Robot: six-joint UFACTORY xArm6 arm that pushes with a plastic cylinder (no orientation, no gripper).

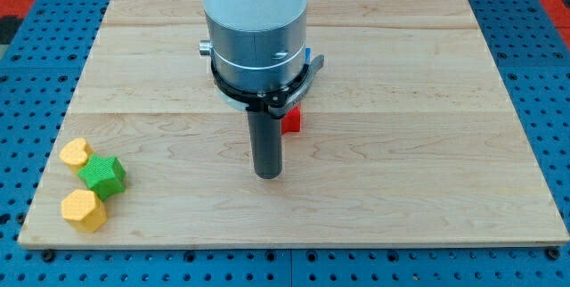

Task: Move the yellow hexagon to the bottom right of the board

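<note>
The yellow hexagon (84,210), a chunky six-sided block, sits at the surface's (401,198) bottom-left corner touching a green block (102,176) below a yellow heart (76,153), while my tip (267,175), carrying no pincer, rests mid-board beside a red block (291,120).

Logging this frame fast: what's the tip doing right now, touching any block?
My tip: no gripper, holding nothing, mid-board, touching no block; red block just behind the rod, yellow hexagon far at the view's bottom left.
</note>
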